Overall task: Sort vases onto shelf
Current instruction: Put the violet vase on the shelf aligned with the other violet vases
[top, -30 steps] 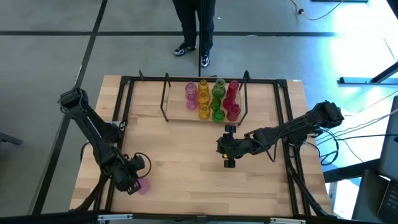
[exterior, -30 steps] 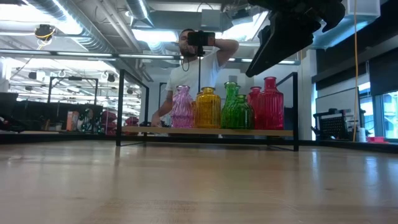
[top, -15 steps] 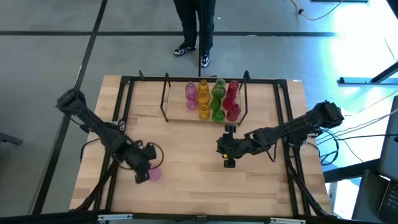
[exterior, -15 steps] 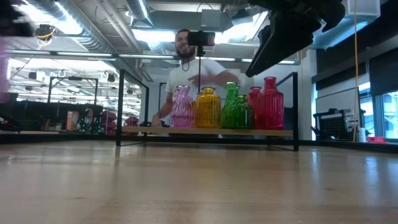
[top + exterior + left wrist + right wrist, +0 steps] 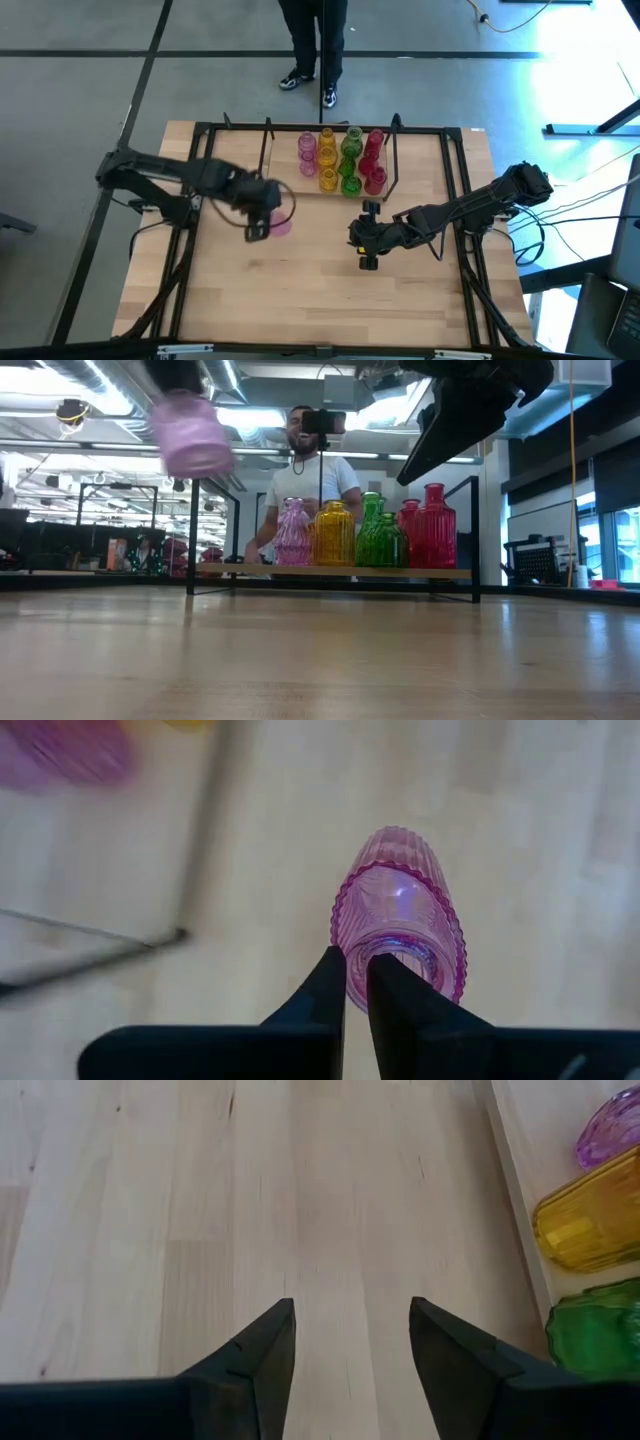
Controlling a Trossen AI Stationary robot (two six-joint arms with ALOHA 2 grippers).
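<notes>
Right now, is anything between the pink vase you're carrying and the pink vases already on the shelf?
Only the shelf's black end frame. In the high view, the pink vase in the left hand is short of the shelf's pink vases.

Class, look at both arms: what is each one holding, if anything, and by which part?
The left gripper holds a pink ribbed glass vase by its neck rim, one of the fingers inside the mouth. The right gripper holds nothing.

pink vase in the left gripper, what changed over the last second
The left gripper, shut on the pink vase, carried it from the table's near left corner up toward the shelf; it now hangs lifted in the low view. The right gripper stayed open in place, and the shelved vases didn't move.
</notes>
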